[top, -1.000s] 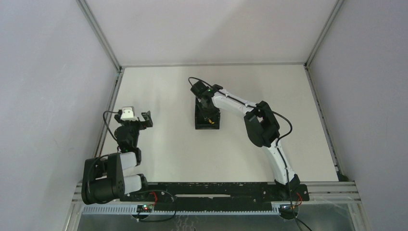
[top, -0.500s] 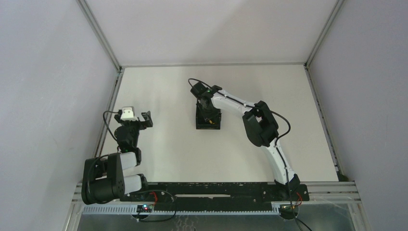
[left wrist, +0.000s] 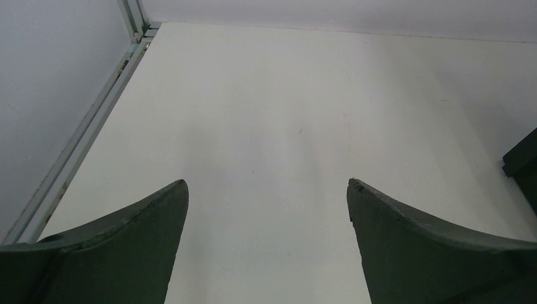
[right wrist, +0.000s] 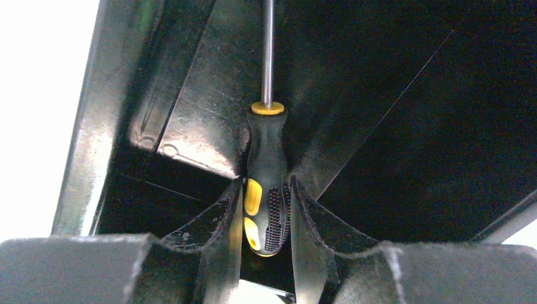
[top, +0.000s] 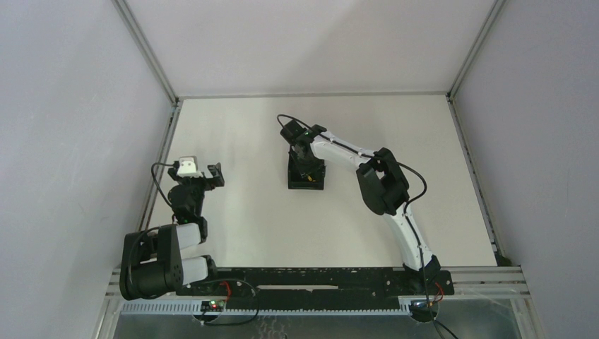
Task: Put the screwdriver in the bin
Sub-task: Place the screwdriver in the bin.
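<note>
The black bin stands on the white table near the middle. My right gripper reaches down into it. In the right wrist view the right gripper is shut on the black-and-yellow handle of the screwdriver. The silver shaft points away along the bin's floor, inside its wall. A speck of yellow shows in the bin in the top view. My left gripper is open and empty at the left side of the table. It is also seen in the left wrist view over bare table.
A metal frame rail runs along the table's left edge, close to my left arm. A dark object's corner shows at the right edge of the left wrist view. Grey walls close in the table on three sides.
</note>
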{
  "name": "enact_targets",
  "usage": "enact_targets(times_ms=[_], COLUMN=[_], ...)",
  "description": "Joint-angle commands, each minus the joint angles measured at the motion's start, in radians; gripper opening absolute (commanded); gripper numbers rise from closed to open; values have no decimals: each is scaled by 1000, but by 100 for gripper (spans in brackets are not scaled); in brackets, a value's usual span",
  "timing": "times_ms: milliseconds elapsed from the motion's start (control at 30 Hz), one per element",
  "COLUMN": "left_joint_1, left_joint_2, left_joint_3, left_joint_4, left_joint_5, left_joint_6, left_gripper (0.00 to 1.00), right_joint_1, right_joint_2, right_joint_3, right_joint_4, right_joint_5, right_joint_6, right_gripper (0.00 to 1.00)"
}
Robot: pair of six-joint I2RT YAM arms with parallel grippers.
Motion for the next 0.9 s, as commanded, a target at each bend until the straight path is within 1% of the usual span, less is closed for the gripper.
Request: enact_targets(times_ms=[0, 167, 300, 500, 767, 867], left_joint_1=[-5, -5, -4, -3, -5, -4], left_joint_2=[1, 2, 2, 2, 2, 2], left_joint_3=[-18, -19, -19, -20, -19, -19], left_joint_4=[99, 98, 98, 98, 99, 99], left_joint_5=[-1, 0, 0, 0, 0, -1], left_joint_6=[-9, -9, -9, -9, -8, -8], left_gripper=[100, 100, 100, 100, 100, 100], right_joint_1=[-4, -4, -3, -3, -9, -11], right_joint_2=[-13, -19, -25, -48, -78, -86], right_joint_3=[24, 24, 23, 38, 119, 159], right_joint_4=[11, 10, 9, 0, -47, -71], right_joint_5=[25, 27, 34, 42, 66, 73], right_joint_6=[22, 25, 26, 23, 22, 24], right_gripper=[35, 45, 51, 52, 55, 58])
